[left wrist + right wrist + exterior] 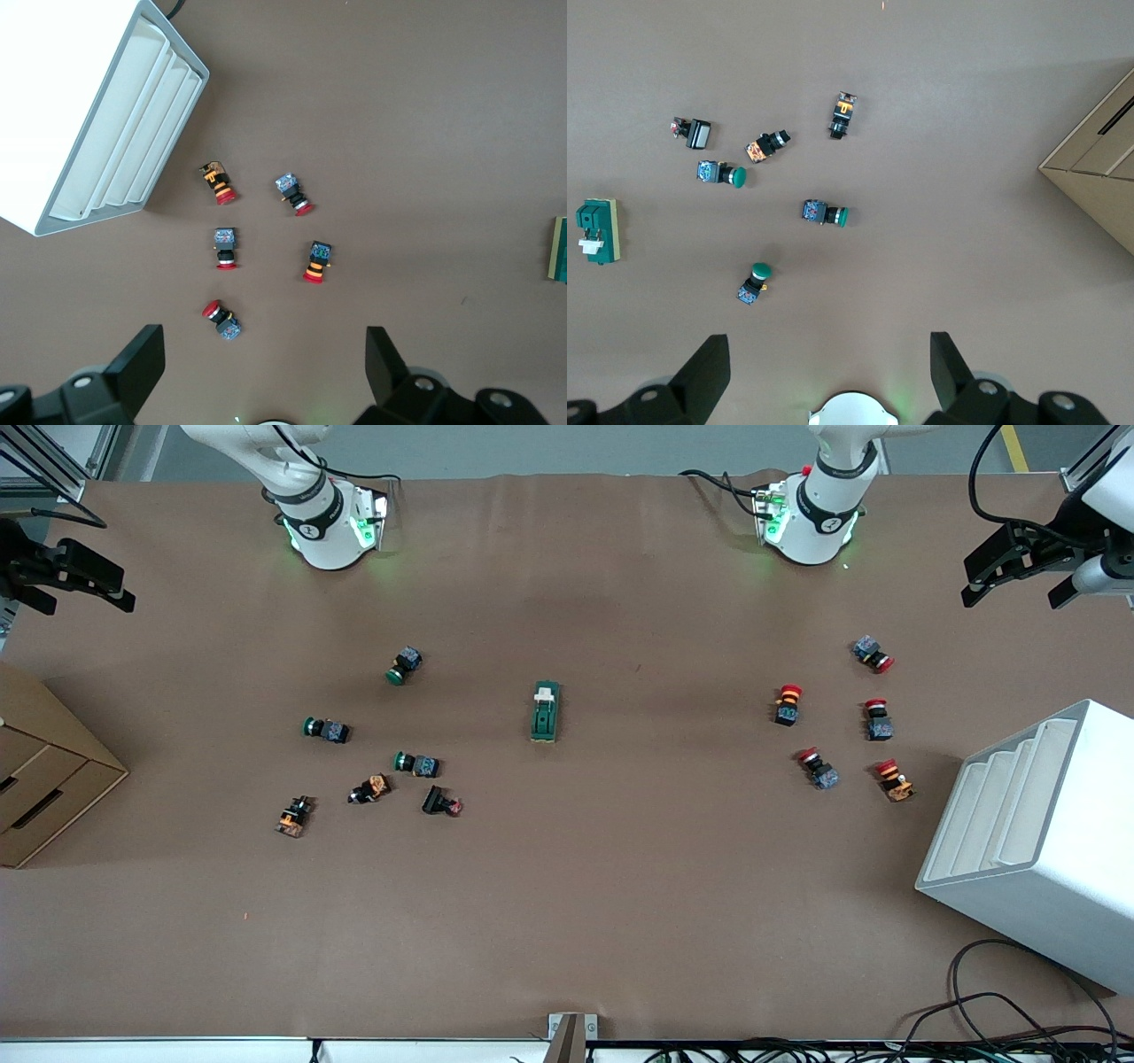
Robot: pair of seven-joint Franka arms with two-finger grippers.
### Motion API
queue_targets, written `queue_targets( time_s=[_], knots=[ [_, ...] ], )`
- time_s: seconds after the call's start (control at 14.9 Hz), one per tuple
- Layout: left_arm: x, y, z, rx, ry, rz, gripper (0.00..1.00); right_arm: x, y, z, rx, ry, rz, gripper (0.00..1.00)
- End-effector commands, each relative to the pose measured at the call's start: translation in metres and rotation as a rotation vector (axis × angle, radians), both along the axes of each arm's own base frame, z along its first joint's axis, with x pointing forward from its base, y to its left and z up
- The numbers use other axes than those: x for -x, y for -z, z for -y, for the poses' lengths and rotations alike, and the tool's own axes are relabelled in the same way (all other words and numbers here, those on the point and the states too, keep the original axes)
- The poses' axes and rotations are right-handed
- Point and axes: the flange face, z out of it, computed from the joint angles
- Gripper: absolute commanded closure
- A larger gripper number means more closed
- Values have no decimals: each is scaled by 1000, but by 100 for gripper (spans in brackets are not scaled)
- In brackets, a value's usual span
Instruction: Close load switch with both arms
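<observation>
The load switch [545,712], a dark green block with a white handle piece, lies on the brown table near its middle. It also shows at the edge of the left wrist view [559,250] and in the right wrist view [598,231]. My left gripper [1014,592] hangs high over the table edge at the left arm's end, open and empty [264,352]. My right gripper [84,598] hangs high over the right arm's end, open and empty [830,354]. Both are well away from the switch.
Several red-capped push buttons [787,704] lie toward the left arm's end, and several green-capped and other buttons [405,665] toward the right arm's end. A white stepped rack [1036,833] and a cardboard drawer box [44,771] stand at the table's ends. Cables [1001,1001] lie at the front edge.
</observation>
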Motion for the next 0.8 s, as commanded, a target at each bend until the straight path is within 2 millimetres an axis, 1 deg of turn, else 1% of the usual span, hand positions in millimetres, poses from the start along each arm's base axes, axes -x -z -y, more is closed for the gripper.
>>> queue_targets(
  time_s=[0.0,0.2,0.27,0.33,0.47,0.54,0.6,0.67,0.74],
  knots=[
    [6,-9,0,-11,14,13,0,5,-1,3,-13,3,7,0],
    [5,-11,4,-13,21,14,0,5,-2,3,-7,4,10,0],
    [0,-9,7,-12,22,13,0,5,-1,3,-7,3,7,0],
    [-4,-6,20,-12,47,7,0,5,-2,3,-7,3,10,0],
    [-7,1,48,-2,66,17,0,3,-7,3,-4,3,16,0],
    [-5,8,71,-3,52,20,0,1,-8,2,-4,4,19,0],
    [-1,17,99,-1,9,24,0,1,-7,3,-4,10,15,0],
    [2,31,125,-1,-37,27,0,-3,-2,4,-1,11,6,0],
    [9,45,158,3,-72,36,0,-5,-1,4,-2,13,4,0]
  ],
)
